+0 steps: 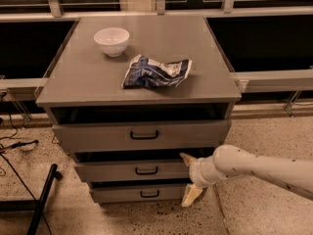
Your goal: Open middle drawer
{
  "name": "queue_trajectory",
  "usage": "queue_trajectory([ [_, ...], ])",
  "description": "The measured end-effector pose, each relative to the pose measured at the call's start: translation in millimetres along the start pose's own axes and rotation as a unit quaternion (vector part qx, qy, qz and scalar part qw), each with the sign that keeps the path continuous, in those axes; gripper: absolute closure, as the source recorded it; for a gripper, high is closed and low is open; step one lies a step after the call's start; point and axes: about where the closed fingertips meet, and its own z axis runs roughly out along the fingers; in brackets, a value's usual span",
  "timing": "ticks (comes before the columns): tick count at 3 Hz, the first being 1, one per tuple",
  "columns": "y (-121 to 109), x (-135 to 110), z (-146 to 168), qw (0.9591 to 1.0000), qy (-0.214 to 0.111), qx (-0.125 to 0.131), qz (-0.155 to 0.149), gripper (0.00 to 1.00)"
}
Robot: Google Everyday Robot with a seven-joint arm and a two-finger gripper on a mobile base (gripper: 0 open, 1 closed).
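The middle drawer (132, 170) is a grey flat front with a small black loop handle (146, 170), between a taller drawer (142, 136) above and a narrower one (139, 193) below. It stands slightly out from the cabinet, with a dark gap above it. My gripper (190, 177) is at the drawer's right end, on a white arm coming in from the right. It is open: the upper fingertip (187, 159) is at the drawer's top right corner and the lower one (191, 196) hangs beside the bottom drawer.
On the grey cabinet top (88, 77) sit a white bowl (112, 40) and a crumpled blue chip bag (155, 71). A black stand leg (41, 199) and cables lie on the speckled floor at the left. A rail and dark windows run behind.
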Motion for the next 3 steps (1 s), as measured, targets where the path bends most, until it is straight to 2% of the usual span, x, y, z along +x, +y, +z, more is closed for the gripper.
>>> queue_trajectory([
  [3, -7.7, 15.0, 33.5, 0.9991, 0.024, -0.033, 0.013, 0.0],
])
